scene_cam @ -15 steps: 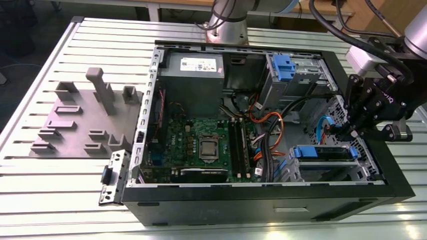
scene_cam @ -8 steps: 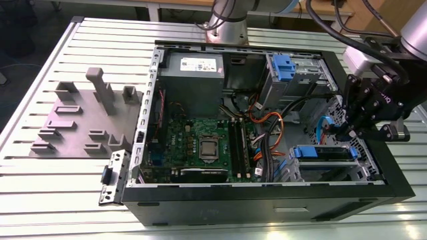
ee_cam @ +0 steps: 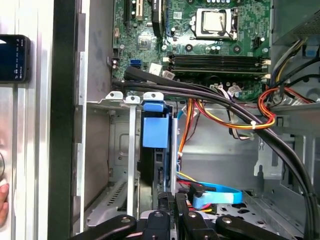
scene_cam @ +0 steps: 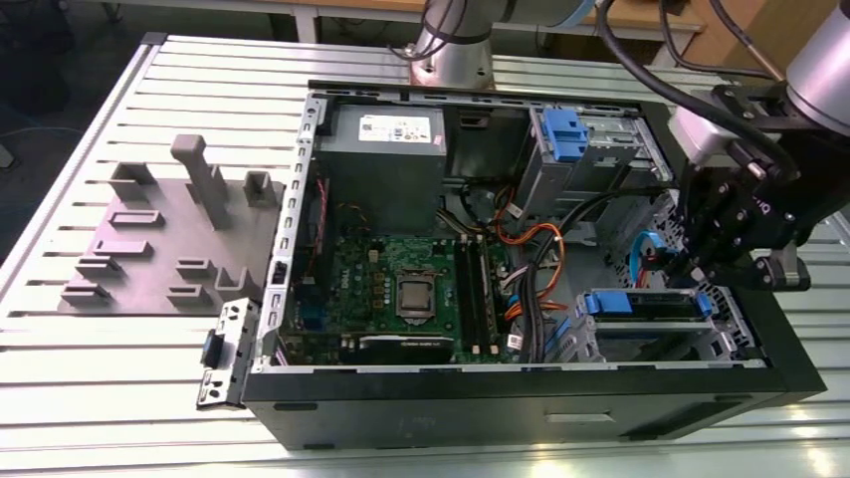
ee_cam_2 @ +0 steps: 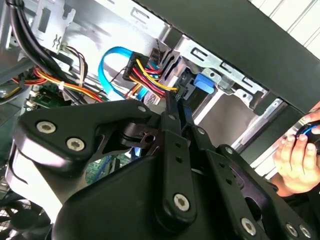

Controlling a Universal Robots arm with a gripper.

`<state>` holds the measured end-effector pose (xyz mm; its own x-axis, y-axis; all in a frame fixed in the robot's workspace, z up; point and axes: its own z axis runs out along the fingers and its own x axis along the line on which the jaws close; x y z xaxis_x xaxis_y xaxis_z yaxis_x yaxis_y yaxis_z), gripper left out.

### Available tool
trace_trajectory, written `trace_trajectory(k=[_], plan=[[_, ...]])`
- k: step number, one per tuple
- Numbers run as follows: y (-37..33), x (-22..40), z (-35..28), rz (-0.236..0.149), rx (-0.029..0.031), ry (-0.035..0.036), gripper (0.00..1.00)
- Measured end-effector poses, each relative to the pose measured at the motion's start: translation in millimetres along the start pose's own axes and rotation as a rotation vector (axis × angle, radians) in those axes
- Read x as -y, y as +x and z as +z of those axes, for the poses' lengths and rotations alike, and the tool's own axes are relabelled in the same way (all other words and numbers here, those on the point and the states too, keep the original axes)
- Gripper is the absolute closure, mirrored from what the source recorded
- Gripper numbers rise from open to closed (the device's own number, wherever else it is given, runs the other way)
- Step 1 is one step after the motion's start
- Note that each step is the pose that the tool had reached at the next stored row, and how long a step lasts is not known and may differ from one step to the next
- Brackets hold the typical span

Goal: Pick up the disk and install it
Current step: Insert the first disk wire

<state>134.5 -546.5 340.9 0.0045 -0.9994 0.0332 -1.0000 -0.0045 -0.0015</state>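
We see the tool (scene_cam: 694, 261) hanging over the open computer case (scene_cam: 398, 398), at the exterior view's right, right above the lower drive cage (scene_cam: 724, 344). The disk (scene_cam: 647, 304) sits in that cage, blue carrier front facing up and toward the camera in the exterior view, its long axis running across the cage, roughly level. In the first wrist view the disk (ee_cam: 155, 132) stands edge-on in its bay, blue tab toward the motherboard (ee_cam: 210, 30), with the tool (ee_cam: 172, 210) in line with the disk's far end, next to the blue cable (ee_cam: 215, 197) and its connector. So the disk lies straight ahead of the tool, along the tool's own axis, very near, possibly touching; we cannot confirm contact.

In both wrist views the tool's fingers (ee_cam_2: 175, 112) look pressed together or nearly so, thin tips pointing into the bay by the power wires (ee_cam_2: 145, 70). We judge them nearly together, most likely clamped on something thin.

A person's hand (ee_cam_2: 295, 157) holds something small outside the case wall, well apart from the tool.
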Motion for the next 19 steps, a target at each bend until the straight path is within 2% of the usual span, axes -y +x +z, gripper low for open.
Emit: trace_trajectory(k=[2,4,11,13,14,19], plan=[[1.9,-1.6,1.6,-0.001,0.0002,0.0055,0.84],[2.8,-4.2,2.6,0.0,0.0,0.0155,0.84],[4.7,-15.5,3.0,0.0,-0.0003,0.0635,0.84],[5.4,-18.5,3.3,0.001,-0.0004,0.0739,0.84],[5.6,-19.2,3.3,0.001,-0.0005,0.0771,0.84],[5.6,-19.2,3.3,0.001,-0.0004,0.0779,0.84]])
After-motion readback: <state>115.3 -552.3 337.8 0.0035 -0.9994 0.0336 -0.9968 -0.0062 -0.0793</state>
